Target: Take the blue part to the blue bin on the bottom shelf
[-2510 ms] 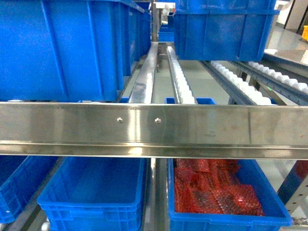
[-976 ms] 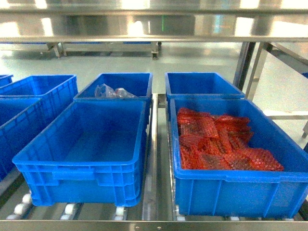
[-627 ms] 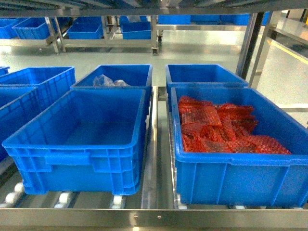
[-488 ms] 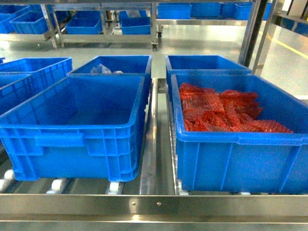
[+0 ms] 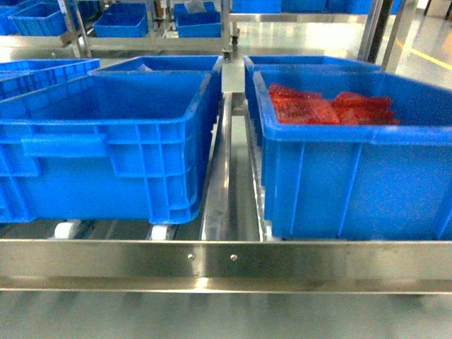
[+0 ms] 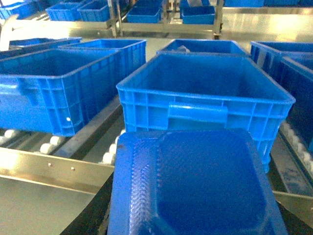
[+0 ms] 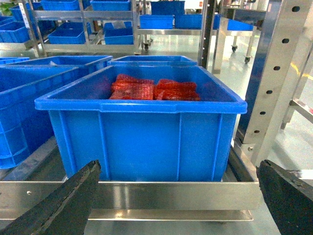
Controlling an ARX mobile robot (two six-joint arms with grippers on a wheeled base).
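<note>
The blue part, a smooth block with rounded edges, fills the lower left wrist view. My left gripper is shut on it, with only dark fingers showing beside it. Just beyond stands an empty blue bin on the bottom shelf. That bin sits front left in the head view, behind the shiny rail. My right gripper hangs open and empty before the rail. Neither gripper shows in the head view.
A blue bin of red mesh packs sits front right on the shelf and fills the right wrist view. More blue bins stand left and behind. White rollers lie under the bins. A perforated steel upright stands right.
The head view has sunk from the upper shelf rail down to bottom shelf level. The bins, seen from above a second ago, now show side-on behind the front rail.
</note>
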